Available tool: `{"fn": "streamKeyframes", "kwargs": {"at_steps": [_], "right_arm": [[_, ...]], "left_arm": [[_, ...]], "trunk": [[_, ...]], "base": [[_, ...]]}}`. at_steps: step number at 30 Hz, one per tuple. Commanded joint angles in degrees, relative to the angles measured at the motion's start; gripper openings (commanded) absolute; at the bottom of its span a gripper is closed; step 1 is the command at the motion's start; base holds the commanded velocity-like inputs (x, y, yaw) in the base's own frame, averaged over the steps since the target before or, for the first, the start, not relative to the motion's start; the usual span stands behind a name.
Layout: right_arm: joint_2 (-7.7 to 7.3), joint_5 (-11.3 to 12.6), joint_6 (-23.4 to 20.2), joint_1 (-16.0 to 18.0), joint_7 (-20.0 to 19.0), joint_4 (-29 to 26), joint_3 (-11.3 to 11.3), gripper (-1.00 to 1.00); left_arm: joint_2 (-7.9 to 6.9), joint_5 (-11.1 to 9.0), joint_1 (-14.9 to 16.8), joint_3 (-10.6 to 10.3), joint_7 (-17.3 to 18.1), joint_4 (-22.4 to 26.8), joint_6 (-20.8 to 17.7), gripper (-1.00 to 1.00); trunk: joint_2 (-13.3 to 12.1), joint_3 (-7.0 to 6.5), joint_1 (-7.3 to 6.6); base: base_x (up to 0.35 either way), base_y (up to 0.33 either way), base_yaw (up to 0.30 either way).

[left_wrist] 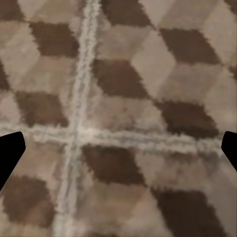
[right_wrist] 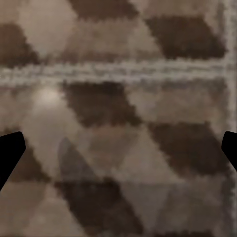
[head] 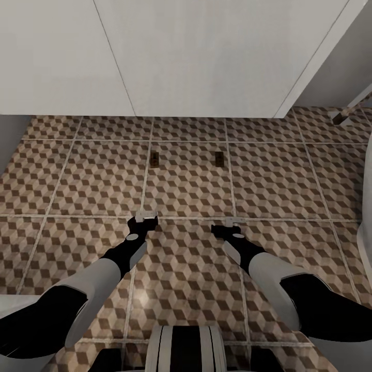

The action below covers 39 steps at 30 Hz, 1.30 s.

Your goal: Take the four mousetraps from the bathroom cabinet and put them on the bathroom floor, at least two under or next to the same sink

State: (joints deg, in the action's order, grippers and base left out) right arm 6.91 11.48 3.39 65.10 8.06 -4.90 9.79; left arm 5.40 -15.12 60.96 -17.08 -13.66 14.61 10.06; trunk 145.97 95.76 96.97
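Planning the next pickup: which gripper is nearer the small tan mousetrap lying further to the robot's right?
Right. The right gripper sits just short of that small tan mousetrap; the left gripper is off to its left.

Under me the brown, beige and white cube-patterned tiled bathroom floor [head: 186, 196] looks smooth, faintly glossy, with pale rougher grout; the white panelled vanity [head: 170, 51] looks matt.

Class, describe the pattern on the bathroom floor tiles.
Brown, beige and white cubes on the bathroom floor; clearest in the head view.

White panelled vanity [head: 170, 51] rises behind cube-patterned tiles [head: 186, 268].
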Motion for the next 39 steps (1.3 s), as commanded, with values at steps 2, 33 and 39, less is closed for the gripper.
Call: {"fn": "streamKeyframes", "kwargs": {"at_steps": [2,33,39], "right_arm": [[0.02,0.58,0.21,0.03,0.2,0.06,0.49,1.0],[-0.01,0.56,0.21,0.03,0.2,-0.03,0.49,1.0],[0.05,0.56,0.21,0.03,0.2,-0.03,0.49,1.0]], "left_arm": [[0.09,-0.52,0.04,-0.49,-0.41,-0.07,0.22,1.0],[0.12,-0.68,0.04,-0.41,-0.62,-0.38,0.32,1.0],[0.12,-0.62,0.04,-0.41,-0.93,-0.38,0.45,1.0]], "trunk": [[0.01,0.03,-0.01],[-0.39,-6.62,-0.78],[-0.47,-7.95,-0.94]], "base": [[0.0,0.0,0.0],[0.0,0.0,0.0],[0.0,0.0,0.0]]}}
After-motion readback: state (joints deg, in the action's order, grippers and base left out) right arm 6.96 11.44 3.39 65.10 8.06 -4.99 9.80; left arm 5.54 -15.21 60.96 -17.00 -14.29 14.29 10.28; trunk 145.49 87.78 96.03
